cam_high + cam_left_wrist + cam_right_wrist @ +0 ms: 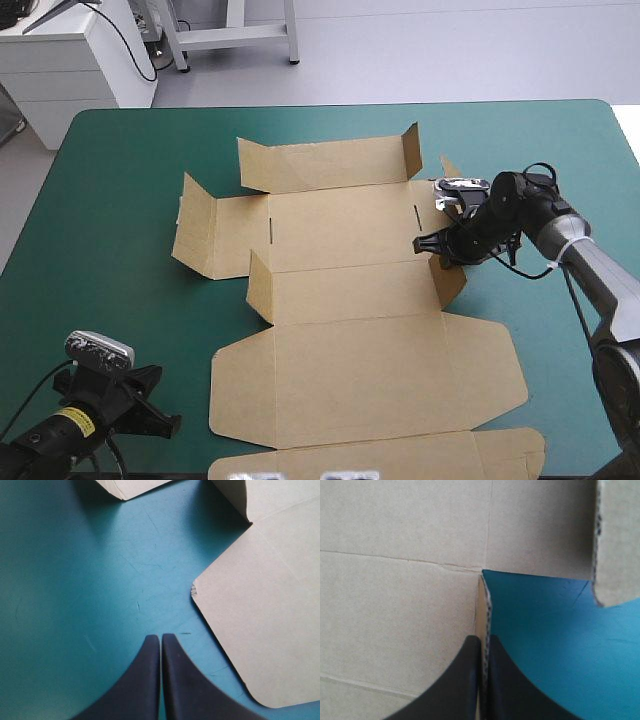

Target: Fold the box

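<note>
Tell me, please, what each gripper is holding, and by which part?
The right gripper is shut on the box, pinching the edge of a raised flap on its right side. The left gripper is shut over the teal-green cover, holding nothing.

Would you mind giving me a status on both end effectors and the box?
Left end effector shut, empty, over the teal-green cover beside the box. Right end effector shut on a raised side flap. Box mostly flat; nothing obstructing.
</note>
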You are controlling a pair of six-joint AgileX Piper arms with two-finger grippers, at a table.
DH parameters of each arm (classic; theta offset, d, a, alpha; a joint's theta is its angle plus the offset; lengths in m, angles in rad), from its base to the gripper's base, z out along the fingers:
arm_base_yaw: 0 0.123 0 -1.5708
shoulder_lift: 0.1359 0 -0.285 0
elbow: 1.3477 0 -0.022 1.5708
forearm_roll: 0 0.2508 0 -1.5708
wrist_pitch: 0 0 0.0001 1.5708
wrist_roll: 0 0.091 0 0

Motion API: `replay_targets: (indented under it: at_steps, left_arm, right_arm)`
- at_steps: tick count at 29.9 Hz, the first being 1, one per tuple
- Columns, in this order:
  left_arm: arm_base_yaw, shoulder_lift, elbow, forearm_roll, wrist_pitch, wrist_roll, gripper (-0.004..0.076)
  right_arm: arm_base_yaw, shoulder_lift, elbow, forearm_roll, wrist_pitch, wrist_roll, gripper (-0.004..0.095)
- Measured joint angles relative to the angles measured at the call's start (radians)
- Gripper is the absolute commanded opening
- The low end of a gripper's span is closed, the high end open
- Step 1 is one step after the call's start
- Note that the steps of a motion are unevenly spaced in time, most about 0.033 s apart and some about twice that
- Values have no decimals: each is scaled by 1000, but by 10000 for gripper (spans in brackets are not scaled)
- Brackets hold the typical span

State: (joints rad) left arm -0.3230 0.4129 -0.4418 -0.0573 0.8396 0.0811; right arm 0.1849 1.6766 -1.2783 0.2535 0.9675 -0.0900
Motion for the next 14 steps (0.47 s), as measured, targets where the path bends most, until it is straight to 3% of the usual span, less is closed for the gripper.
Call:
replay_targets:
  at_steps: [14]
  left_arm:
    - [0,0,0,0,0,0,-8]
  right_arm:
    - [0,21,-66,-34,-74,-275,-14]
